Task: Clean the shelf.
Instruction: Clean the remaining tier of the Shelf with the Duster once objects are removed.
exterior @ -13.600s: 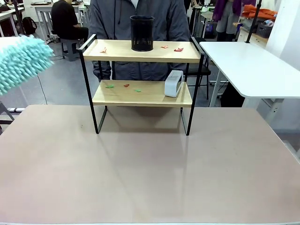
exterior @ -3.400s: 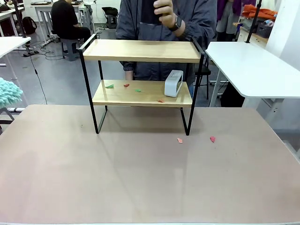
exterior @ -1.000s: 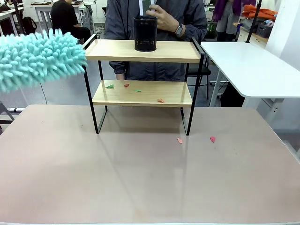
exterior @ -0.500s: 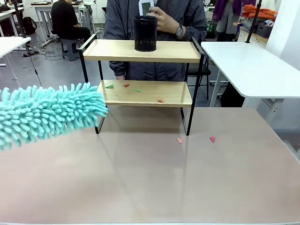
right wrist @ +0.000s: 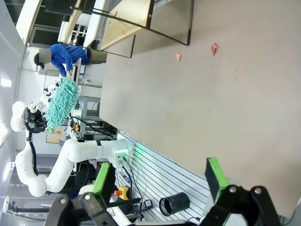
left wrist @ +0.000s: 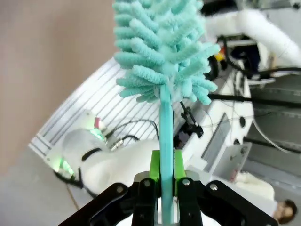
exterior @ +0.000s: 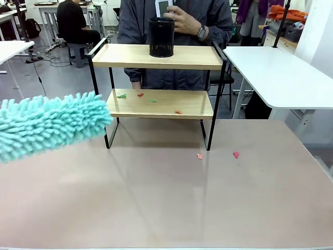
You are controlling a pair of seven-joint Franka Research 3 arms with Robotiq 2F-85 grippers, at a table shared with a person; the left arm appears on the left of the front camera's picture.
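Left jaws' duster (exterior: 52,125) near shelf (exterior: 192,56)

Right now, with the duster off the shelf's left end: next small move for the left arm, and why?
Probably sweep the duster rightward along the lower board. The left gripper is shut on its handle, the head hangs roughly level with that board, and paper scraps lie on it.

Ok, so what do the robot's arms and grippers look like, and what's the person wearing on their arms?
The left arm is white, with rounded tubular links and a green light near its base. The left gripper and right gripper are black, with bright green finger pads. The person wears a grey jacket with long sleeves and a dark wristwatch.
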